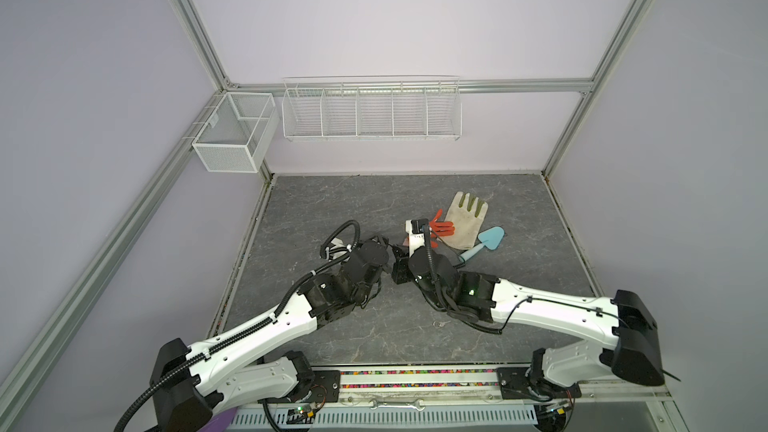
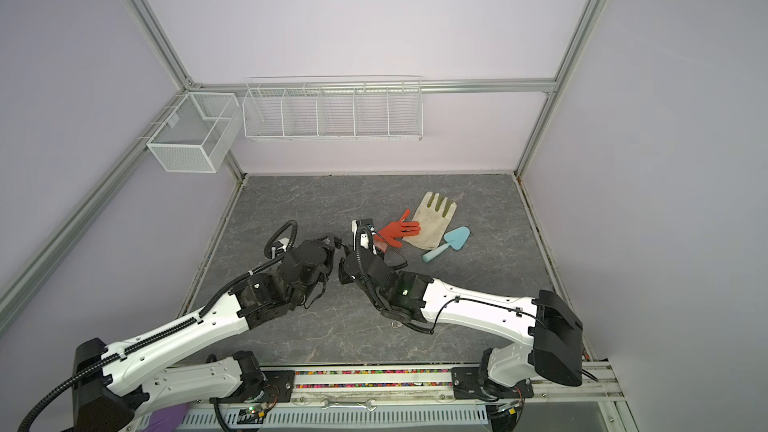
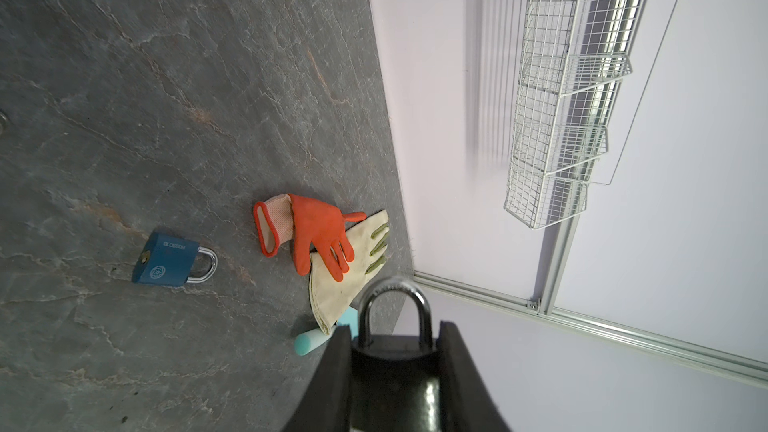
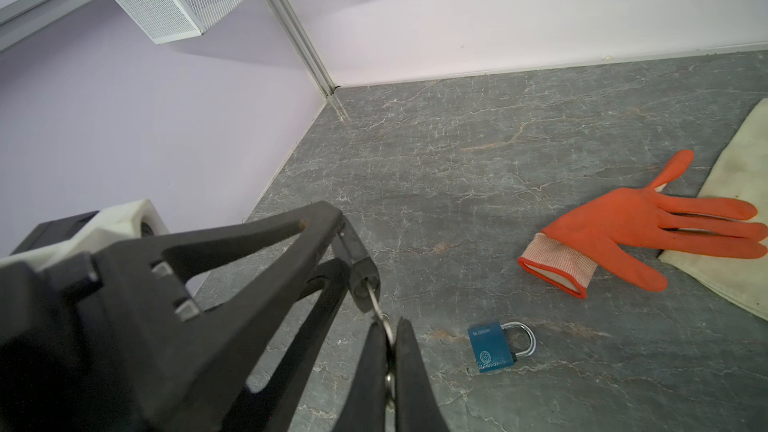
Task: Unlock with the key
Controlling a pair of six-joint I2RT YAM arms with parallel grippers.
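Padlock (image 3: 392, 363) in left pincer (image 3: 395, 326) (orange glove (image 3: 320, 230), trowel (image 3: 309, 344) beyond).

— What's on the table (image 2: 291, 209)?
— Right of centre, an orange glove (image 2: 397, 232) lies with its fingers on a white glove (image 2: 434, 222). A blue trowel (image 2: 451, 243) sits just beside that.
— And the arms?
— The left arm (image 2: 216, 317) and right arm (image 2: 469, 309) come in from the lower corners; their black wrists nearly touch mid-frame.
— The wall?
— A wire rack (image 2: 332, 112) upper centre, a mesh basket (image 2: 187, 147) to its left.
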